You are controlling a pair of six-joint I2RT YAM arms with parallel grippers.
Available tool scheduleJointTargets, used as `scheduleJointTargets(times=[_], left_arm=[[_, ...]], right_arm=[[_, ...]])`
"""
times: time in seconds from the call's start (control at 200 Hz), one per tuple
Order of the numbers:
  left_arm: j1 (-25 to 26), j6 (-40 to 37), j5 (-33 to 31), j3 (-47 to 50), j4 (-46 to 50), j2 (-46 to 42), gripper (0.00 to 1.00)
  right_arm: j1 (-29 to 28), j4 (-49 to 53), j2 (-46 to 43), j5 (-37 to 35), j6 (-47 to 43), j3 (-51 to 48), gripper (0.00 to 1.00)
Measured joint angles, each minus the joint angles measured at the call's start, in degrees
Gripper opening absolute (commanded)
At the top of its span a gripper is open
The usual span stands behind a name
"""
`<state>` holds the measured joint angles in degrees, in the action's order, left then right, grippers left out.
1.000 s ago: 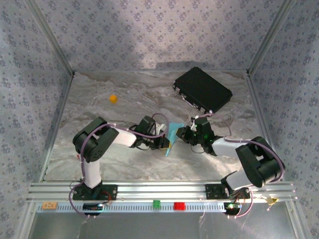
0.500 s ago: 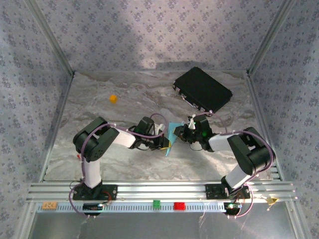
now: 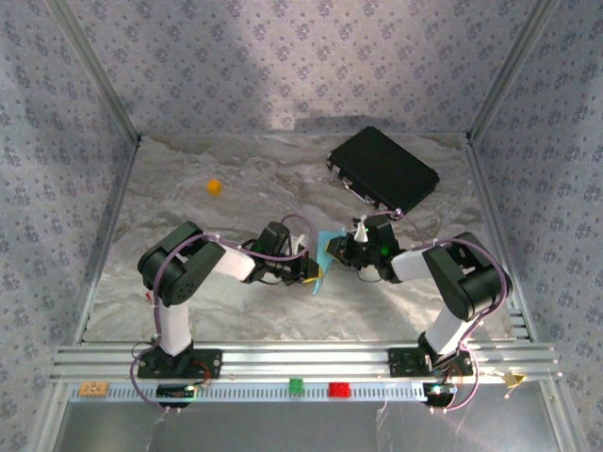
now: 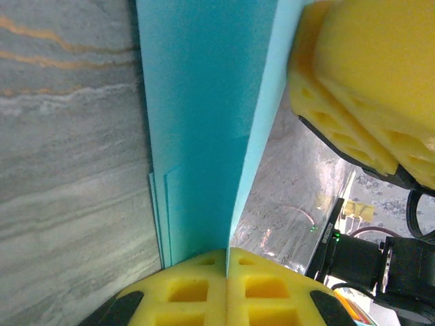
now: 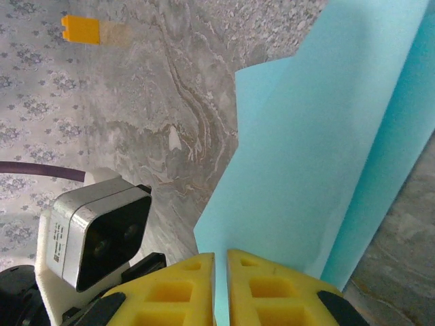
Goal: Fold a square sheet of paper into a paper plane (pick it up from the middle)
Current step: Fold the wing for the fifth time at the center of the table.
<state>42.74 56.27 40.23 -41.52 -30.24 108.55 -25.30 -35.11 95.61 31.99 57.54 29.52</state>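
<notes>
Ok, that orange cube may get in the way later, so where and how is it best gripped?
Grip the orange cube across two opposite flat sides, coming straight down from above: it sits low on the table with bare surface all round. The left end effector is shut on the paper, and the right end effector is part open.

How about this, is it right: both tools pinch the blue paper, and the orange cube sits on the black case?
No. Only the left tool pinches the blue paper, and the orange cube sits on the table, apart from the black case; the top external view shows it.
</notes>
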Motion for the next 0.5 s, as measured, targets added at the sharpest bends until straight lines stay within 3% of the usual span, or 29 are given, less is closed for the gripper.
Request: scheduleJointTargets(times=[0.5], left_arm=[[-0.39, 0.44, 0.57, -0.2, 0.46, 0.24, 0.0]], right_arm=[[0.2, -0.74, 2.99, 0.92, 0.0, 1.05, 0.13]])
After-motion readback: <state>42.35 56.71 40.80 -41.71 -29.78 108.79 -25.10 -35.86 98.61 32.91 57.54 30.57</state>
